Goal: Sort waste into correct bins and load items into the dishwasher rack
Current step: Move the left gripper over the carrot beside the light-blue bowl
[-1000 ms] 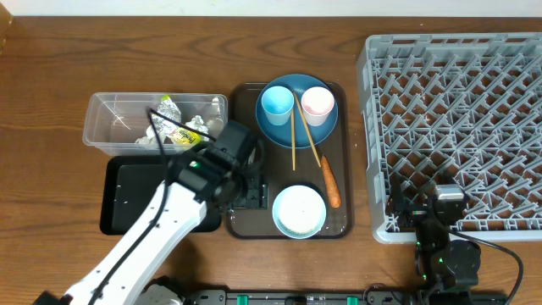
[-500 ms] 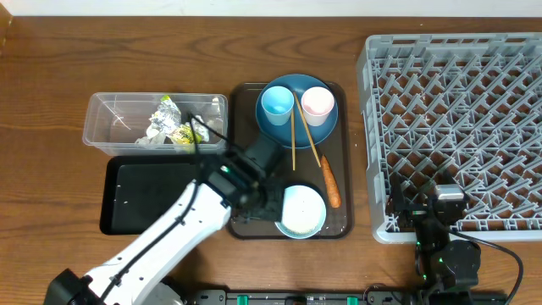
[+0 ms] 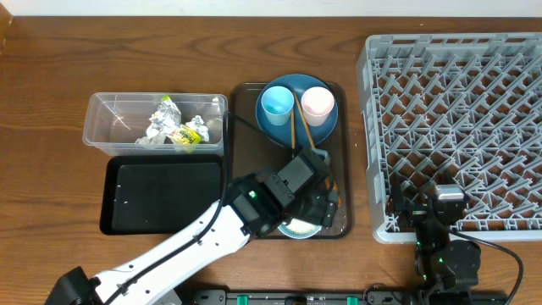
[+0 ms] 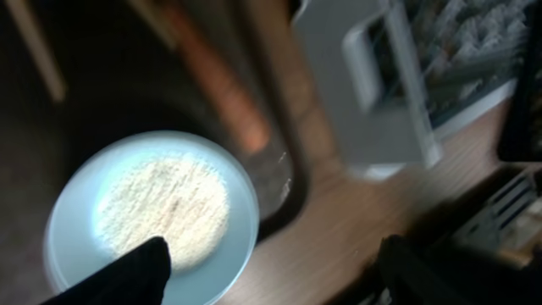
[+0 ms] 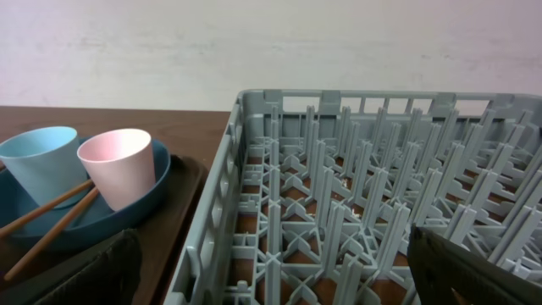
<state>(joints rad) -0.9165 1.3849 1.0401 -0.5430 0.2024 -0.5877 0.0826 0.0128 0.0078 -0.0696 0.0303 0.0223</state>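
Both grippers stand spread, with nothing between their fingers. The left gripper (image 4: 279, 269) hovers above the pale blue bowl (image 4: 74, 219) of rice (image 4: 161, 203). The right gripper (image 5: 271, 280) is at the dishwasher rack (image 5: 339, 169).

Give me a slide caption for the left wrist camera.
Left gripper open over the pale blue bowl of rice, carrot beside it, dishwasher rack corner beyond.

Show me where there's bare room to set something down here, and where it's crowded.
Free: the black tray, bare, bordered by the clear tub and the serving tray; the rack, nothing loaded; the table left of the tub. Crowded: the serving tray, packed with plate, bowl and more.
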